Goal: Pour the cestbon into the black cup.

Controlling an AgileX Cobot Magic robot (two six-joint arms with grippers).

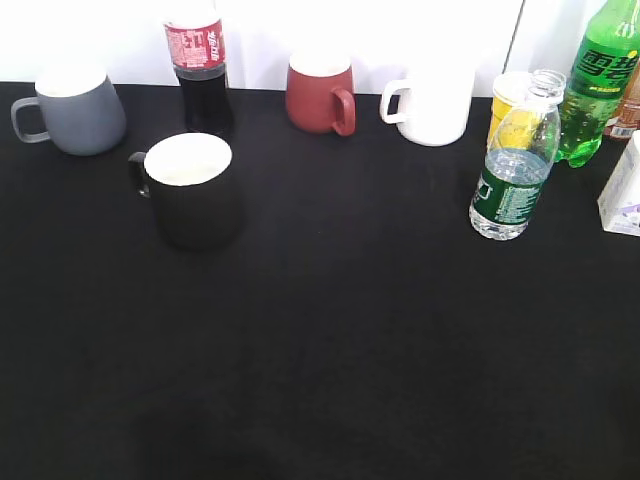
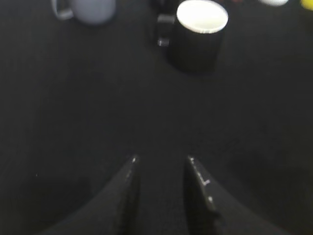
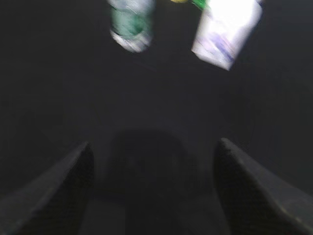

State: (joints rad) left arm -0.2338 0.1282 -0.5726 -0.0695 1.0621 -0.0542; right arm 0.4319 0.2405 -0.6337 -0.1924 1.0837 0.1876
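Note:
The cestbon [image 1: 515, 160], a small clear bottle with a dark green label and no cap, stands upright at the right of the black table. Its lower part shows blurred at the top of the right wrist view [image 3: 131, 22]. The black cup [image 1: 190, 190], white inside with its handle to the left, stands at the left middle; it also shows in the left wrist view [image 2: 198, 34]. My left gripper [image 2: 161, 159] is open and empty, well short of the cup. My right gripper [image 3: 154, 147] is wide open and empty, short of the bottle. Neither gripper shows in the exterior view.
Along the back stand a grey mug [image 1: 75, 108], a red-labelled cola bottle [image 1: 198, 65], a dark red mug [image 1: 320, 95], a white mug [image 1: 432, 105], a yellow cup [image 1: 510, 105] and a tall green soda bottle [image 1: 600, 80]. A white carton [image 1: 625, 190] stands right of the cestbon.

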